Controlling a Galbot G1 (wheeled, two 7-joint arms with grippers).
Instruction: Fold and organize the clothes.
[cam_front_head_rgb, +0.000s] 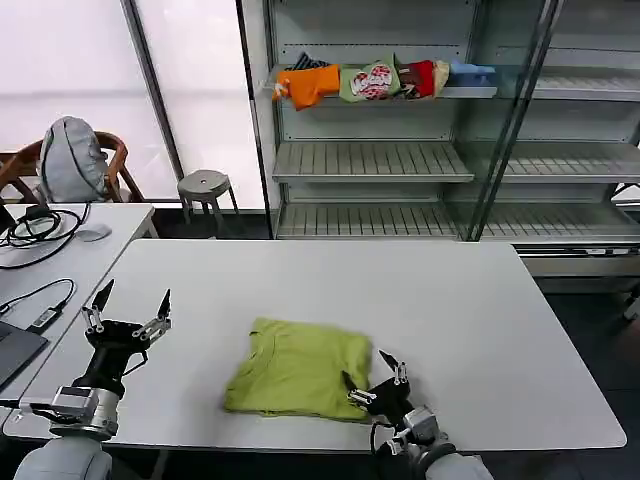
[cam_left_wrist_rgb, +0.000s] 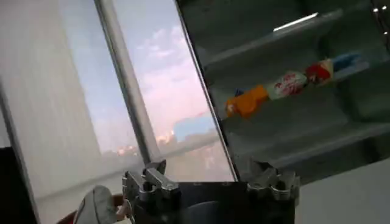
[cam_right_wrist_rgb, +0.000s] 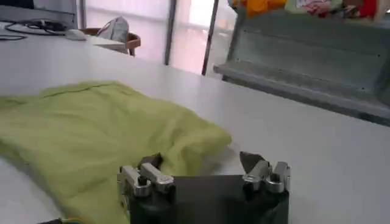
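Note:
The clothes, a lime-green T-shirt (cam_front_head_rgb: 300, 368), lie folded into a rough rectangle near the front of the white table (cam_front_head_rgb: 480, 320). My right gripper (cam_front_head_rgb: 372, 375) is low at the shirt's near right corner, open, with nothing between its fingers. In the right wrist view one fingertip of the right gripper (cam_right_wrist_rgb: 201, 161) sits over the edge of the T-shirt (cam_right_wrist_rgb: 103, 131) and the other is over bare table. My left gripper (cam_front_head_rgb: 132, 303) is raised to the left of the shirt, well apart from it, open and empty. In its own view the left gripper (cam_left_wrist_rgb: 207, 167) points toward the window.
A metal shelf unit (cam_front_head_rgb: 370, 160) stands behind the table, with a row of bundled orange, red and blue garments (cam_front_head_rgb: 380, 80) on an upper shelf. A stool (cam_front_head_rgb: 205, 185), a chair with a grey bag (cam_front_head_rgb: 70, 160) and a side desk with cables (cam_front_head_rgb: 40, 230) are at the left.

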